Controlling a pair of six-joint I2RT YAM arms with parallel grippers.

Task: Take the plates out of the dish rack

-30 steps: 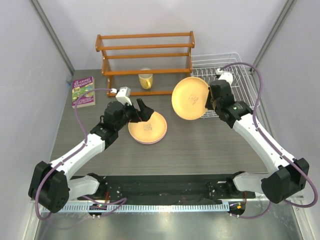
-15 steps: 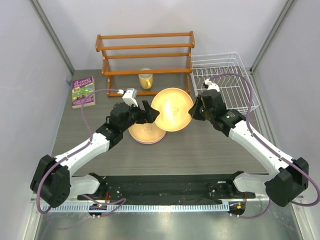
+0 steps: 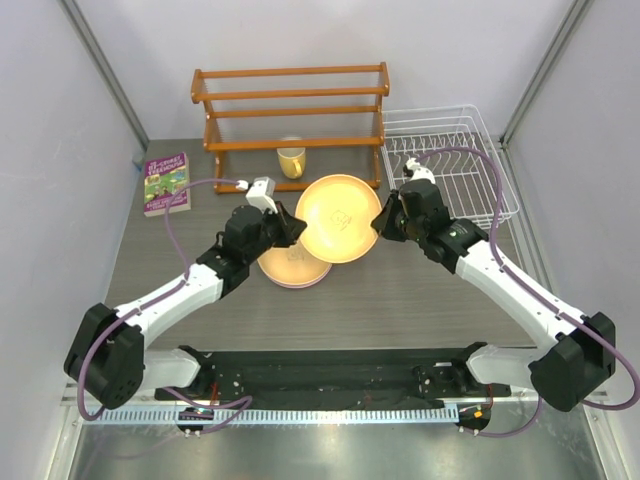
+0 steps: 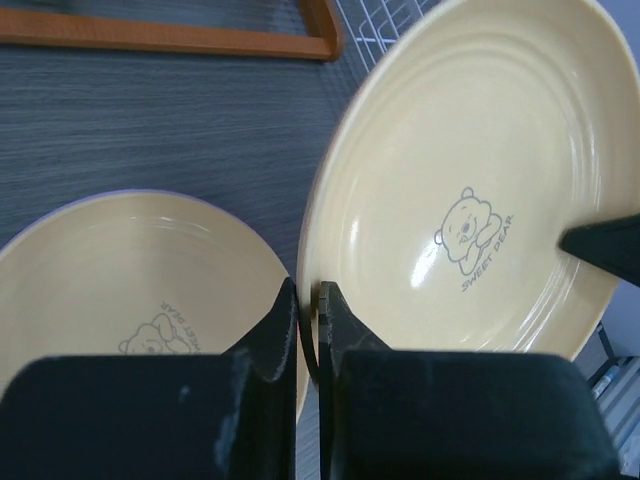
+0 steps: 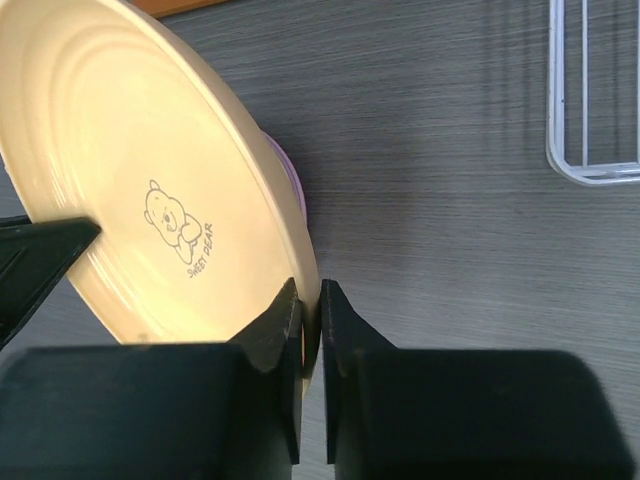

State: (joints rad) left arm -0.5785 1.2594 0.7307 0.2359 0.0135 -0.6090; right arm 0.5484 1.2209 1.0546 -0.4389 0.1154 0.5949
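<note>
Prob last plate, mid-handover: orange-yellow plate point(image 3: 340, 217) hangs tilted just above stacked plates point(image 3: 290, 270) on table point(image 3: 400, 290), clear of dish rack point(image 3: 470, 150), R gripper point(image 3: 385, 222) pinching its right rim & L gripper point(image 3: 293, 228) pinching left rim; next move needs R to release, L to lower onto stack.

Grey table point(image 3: 400, 290): book point(image 3: 166, 183), shelf point(image 3: 290, 110), dish rack point(image 3: 462, 165), plates point(image 3: 285, 270)
</note>
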